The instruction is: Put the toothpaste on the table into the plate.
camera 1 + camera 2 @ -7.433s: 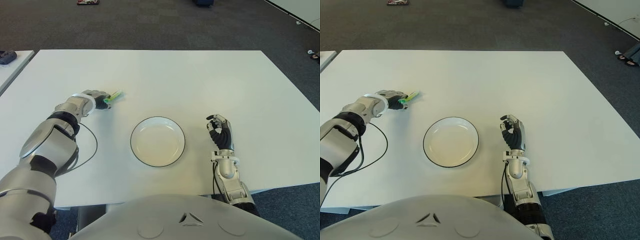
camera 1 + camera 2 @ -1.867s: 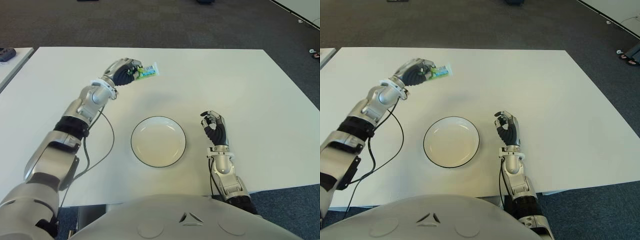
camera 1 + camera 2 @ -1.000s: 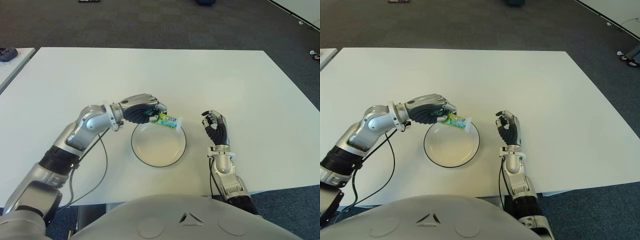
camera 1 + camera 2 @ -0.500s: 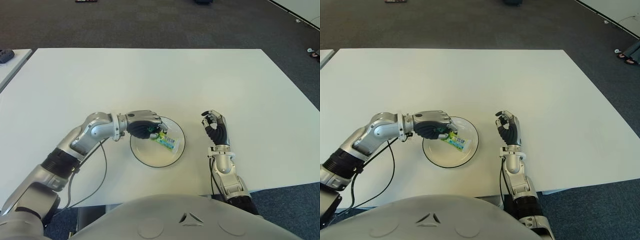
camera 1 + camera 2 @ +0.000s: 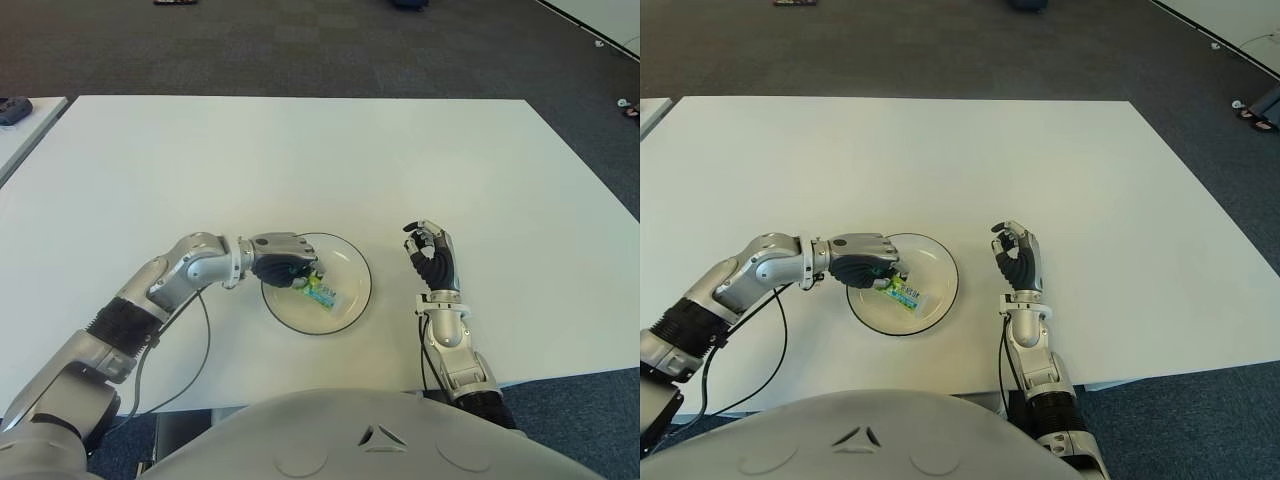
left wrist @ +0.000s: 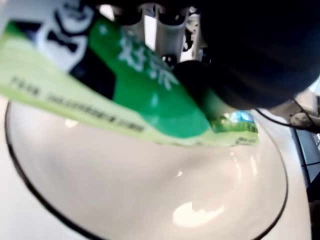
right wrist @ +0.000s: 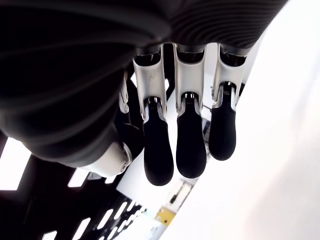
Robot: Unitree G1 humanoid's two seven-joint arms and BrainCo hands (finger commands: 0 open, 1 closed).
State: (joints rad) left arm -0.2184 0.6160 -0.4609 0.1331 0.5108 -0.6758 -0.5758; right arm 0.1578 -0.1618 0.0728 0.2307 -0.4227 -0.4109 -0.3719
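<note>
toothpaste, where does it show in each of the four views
Left eye view: toothpaste held by the left hand over the plate.
Right eye view: same, left of centre.
Left wrist view: fills the upper part.
Right wrist view: not in it.
Shared landmark: the plate's dark rim.

Left hand [image 5: 281, 265] reaches inward, fingers clenched; right hand [image 5: 433, 256] upright, curled.

A white counter [image 5: 1040, 160] fills most of the frame, with dark carpet floor [image 5: 940, 40] along the top. Just left of centre and low sits a white plate [image 5: 938, 268] with a dark rim. The left robot hand [image 5: 866, 260] reaches over the plate's left edge, fingers curled around a green toothpaste [image 5: 904, 296] tube whose free end points down into the plate. The right robot hand [image 5: 1019, 258] stands upright just right of the plate, fingers curled, holding nothing.
</note>
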